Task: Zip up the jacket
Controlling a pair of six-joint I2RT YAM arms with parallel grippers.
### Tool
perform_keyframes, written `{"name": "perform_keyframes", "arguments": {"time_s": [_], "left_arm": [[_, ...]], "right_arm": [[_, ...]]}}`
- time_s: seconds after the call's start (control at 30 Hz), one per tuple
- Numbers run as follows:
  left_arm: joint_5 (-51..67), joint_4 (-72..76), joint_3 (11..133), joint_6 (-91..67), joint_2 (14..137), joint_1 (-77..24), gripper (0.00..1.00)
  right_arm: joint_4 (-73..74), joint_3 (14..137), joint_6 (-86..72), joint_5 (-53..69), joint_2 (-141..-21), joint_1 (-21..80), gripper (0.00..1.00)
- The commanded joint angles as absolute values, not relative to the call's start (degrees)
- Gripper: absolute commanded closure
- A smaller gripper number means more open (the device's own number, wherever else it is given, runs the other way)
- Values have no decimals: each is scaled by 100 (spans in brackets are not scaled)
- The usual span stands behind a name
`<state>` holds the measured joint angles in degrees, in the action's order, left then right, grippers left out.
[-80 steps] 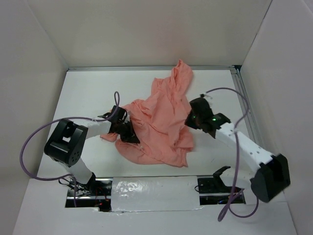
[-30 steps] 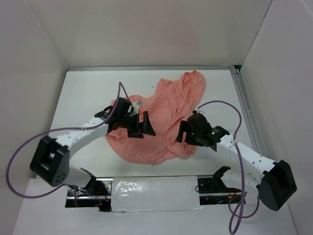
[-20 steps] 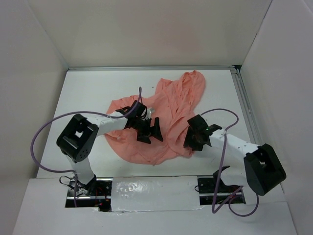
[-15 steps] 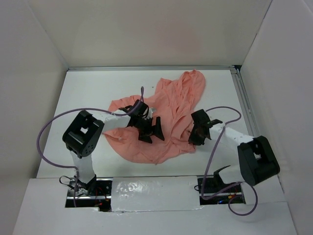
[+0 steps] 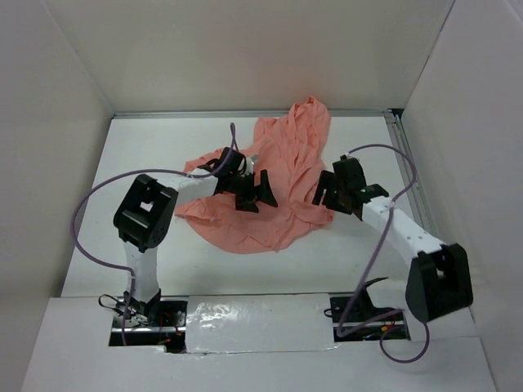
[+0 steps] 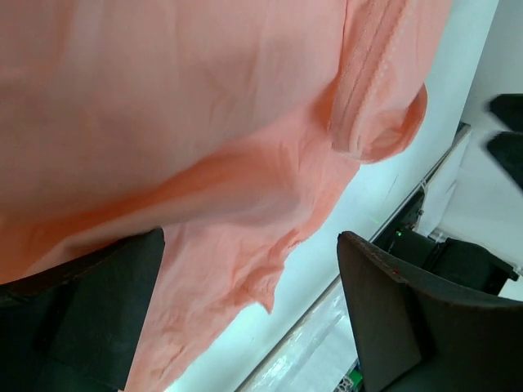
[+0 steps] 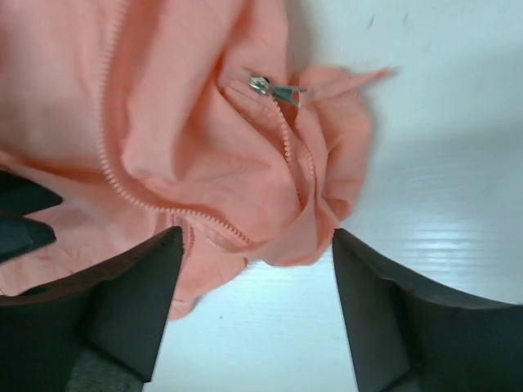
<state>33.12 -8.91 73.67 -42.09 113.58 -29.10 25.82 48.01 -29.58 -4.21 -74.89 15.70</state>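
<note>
Hovering over the crumpled jacket (image 5: 286,163), heaped at upper centre of the white table (image 5: 139,155), both pincers stand released. We see the left gripper (image 5: 252,193) spread wide across the cloth at mid-frame, clamping nothing. The right gripper (image 7: 255,237) gapes above the garment's right-hand edge.

In the right wrist view the metal zipper pull (image 7: 274,88) lies at upper centre, tucked in a fold, and zipper teeth (image 7: 147,196) curl through the lower left.

We judge the main risk to be a pinch that takes loose fabric instead of the small pull, because the folds crowd it. A tug could also drag the whole thin garment, since nothing pins it down. The front edges lie twisted and unmatched, so the slider may jam.

We count one jacket, two grippers, one zipper pull and at least two runs of teeth.
</note>
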Motion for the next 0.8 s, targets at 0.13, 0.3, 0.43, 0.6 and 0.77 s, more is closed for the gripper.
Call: {"name": "perform_keyframes", "arguments": {"time_s": [0.13,0.3,0.43,0.6,0.77], "left_arm": [[2953,-1336,6725,-3867,9802,-2751,1],[2866,-1266,5925,-3648,8553,-2725,1],[2725,-1327,5582,-3524,8051,-2733,1],[2909,-1125,5405,-3463,7919,-2646,1],[2909,-1046,5379,-3419,7928,-2593,1]], "right_arm": [[2981,5027,-1689,-1564,-6995,1573,13],[2303,5149,-134,-626,-7584,1626,9],[2083,5563,938,-79,-8294,1486,0],[2232,5958,1441,26,-9034,1407,0],[2390,6336,1687,298,-9632,1248,3]]}}
